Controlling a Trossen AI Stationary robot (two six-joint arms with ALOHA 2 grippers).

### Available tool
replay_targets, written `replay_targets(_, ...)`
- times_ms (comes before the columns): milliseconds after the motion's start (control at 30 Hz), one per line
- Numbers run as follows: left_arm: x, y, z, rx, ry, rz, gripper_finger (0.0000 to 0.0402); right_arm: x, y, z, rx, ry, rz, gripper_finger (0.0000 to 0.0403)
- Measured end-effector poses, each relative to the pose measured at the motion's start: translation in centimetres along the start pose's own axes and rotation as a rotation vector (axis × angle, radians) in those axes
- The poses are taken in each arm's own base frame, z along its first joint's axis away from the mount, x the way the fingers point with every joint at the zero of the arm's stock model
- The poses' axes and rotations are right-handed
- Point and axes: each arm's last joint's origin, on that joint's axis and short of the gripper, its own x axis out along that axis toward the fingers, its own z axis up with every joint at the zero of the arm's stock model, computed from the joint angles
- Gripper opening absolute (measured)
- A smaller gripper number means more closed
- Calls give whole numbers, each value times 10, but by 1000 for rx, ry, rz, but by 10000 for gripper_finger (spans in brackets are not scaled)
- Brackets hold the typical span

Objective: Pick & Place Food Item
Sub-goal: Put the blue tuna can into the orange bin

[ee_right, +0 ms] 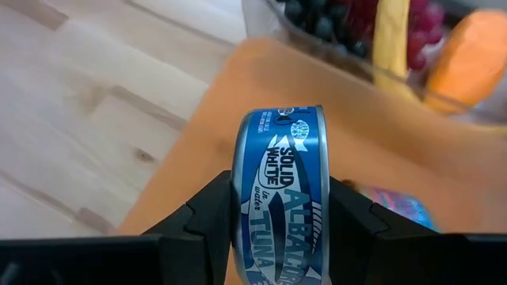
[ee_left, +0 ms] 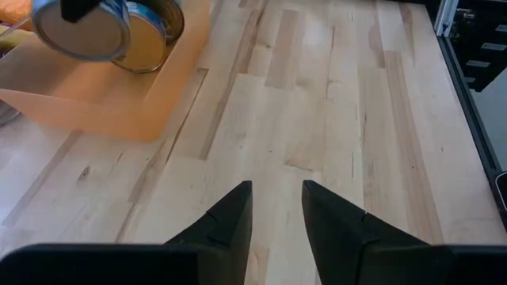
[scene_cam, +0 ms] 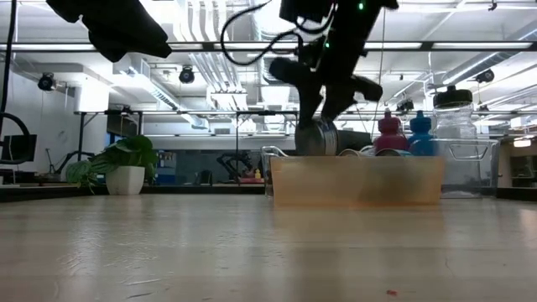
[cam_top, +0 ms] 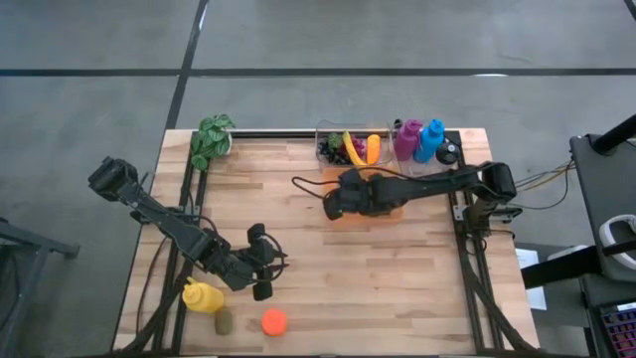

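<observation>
My right gripper (cam_top: pixel 333 206) is shut on a blue tuna can (ee_right: pixel 279 198) and holds it over the near-left part of an orange tray (cam_top: pixel 383 209). The low view shows the can (scene_cam: pixel 317 137) just above the tray's rim (scene_cam: pixel 357 161). In the left wrist view the can (ee_left: pixel 107 28) hangs over the tray (ee_left: pixel 119 99). My left gripper (cam_top: pixel 260 264) waits open over bare wood near the table's front left, its fingers (ee_left: pixel 230 214) holding nothing. My right gripper pinches the tuna can by its two flat ends (ee_left: pixel 79 32) between its two fingers (ee_right: pixel 207 214). The can stands on edge, its labelled side wall (ee_right: pixel 277 170) facing the wrist. The fingers slant down from the table's right side. The can hangs clear above the orange tray.
A clear bin of fruit (cam_top: pixel 348 147) stands behind the tray, with a magenta bottle (cam_top: pixel 407 139) and a blue bottle (cam_top: pixel 430 139) to its right. A potted plant (cam_top: pixel 212 139) sits at the far left. A yellow bottle (cam_top: pixel 202 295), a brown fruit (cam_top: pixel 224 320) and an orange ball (cam_top: pixel 274 321) lie front left.
</observation>
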Motion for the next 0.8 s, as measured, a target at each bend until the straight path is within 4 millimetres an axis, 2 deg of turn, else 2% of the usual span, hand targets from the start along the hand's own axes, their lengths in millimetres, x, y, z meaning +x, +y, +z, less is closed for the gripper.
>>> replay_targets(400,0,0,0,0,1,1,118,40,-16,-17,70,59,68,137)
replay_targets(800,0,0,0,0,0,1,118,51,-21,-25,94,67,89,141)
